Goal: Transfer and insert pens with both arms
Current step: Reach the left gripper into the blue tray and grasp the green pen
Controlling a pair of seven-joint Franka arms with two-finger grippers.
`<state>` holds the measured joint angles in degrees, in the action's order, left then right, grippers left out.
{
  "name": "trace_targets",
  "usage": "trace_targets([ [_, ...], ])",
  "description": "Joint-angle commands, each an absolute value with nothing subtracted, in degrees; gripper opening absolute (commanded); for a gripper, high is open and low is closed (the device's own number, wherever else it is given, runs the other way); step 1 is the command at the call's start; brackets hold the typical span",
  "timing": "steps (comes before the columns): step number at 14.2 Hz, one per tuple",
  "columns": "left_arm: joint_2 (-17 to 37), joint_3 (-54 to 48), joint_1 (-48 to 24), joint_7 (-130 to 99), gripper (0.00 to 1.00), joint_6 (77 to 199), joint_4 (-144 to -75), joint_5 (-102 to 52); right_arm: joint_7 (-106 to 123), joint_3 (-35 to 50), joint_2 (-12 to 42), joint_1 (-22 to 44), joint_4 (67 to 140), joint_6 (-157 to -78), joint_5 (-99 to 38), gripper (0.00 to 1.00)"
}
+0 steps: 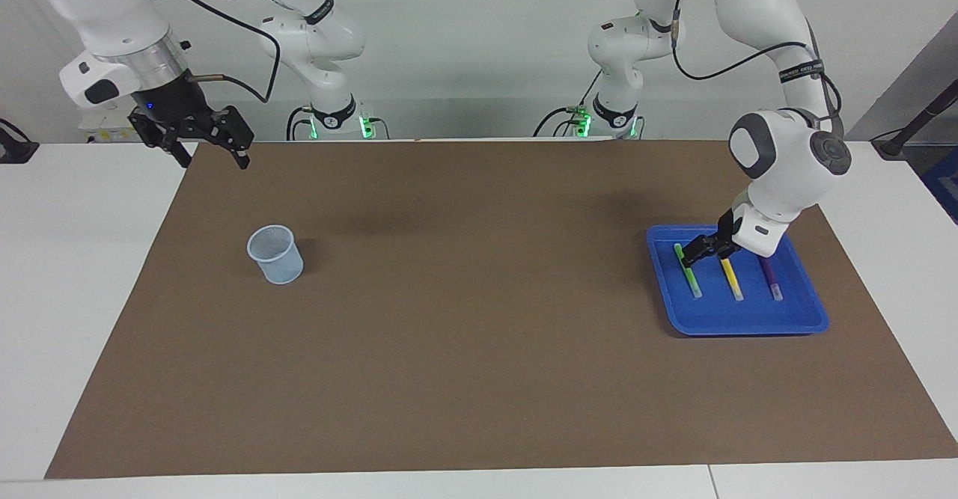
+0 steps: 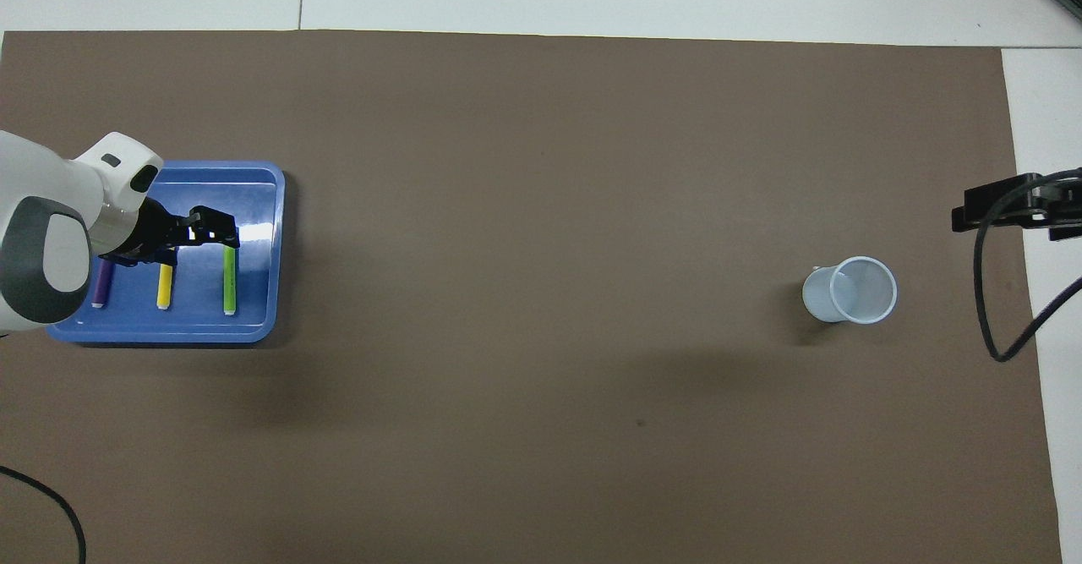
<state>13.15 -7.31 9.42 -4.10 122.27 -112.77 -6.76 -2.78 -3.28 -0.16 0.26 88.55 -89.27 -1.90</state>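
1. The left gripper, fingers apart, is low over the blue tray, at the green pen's nearer end.
2. The yellow pen and purple pen lie just beside it.
3. The right gripper waits, fingers apart, high over the cup's side of the mat.

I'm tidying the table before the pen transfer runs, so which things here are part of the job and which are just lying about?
Part of the job:
green pen
yellow pen
purple pen
tray
cup
left gripper, over the green pen, open
right gripper, waiting, open

Lying about:
brown mat
two small arms
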Motion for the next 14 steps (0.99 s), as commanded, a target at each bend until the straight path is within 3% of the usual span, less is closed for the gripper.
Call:
trace_targets([
  [1,16.0,-7.3,9.8,-1.7,1.0,124.6,-111.4,-6.7,-1.8,-3.0,-0.9,-0.4,89.1,-89.6,-3.2,1.0],
  [7,18.1,-7.3,9.2,-1.1,0.98,127.4,-111.9,-4.9,-1.8,-3.0,-0.9,-0.4,89.1,-89.6,-3.1,1.0],
  [14,19.2,-7.3,9.1,-0.3,0.81,128.1,-112.1,-4.9,-1.8,-3.0,-0.9,-0.4,89.1,-89.6,-3.1,1.0],
])
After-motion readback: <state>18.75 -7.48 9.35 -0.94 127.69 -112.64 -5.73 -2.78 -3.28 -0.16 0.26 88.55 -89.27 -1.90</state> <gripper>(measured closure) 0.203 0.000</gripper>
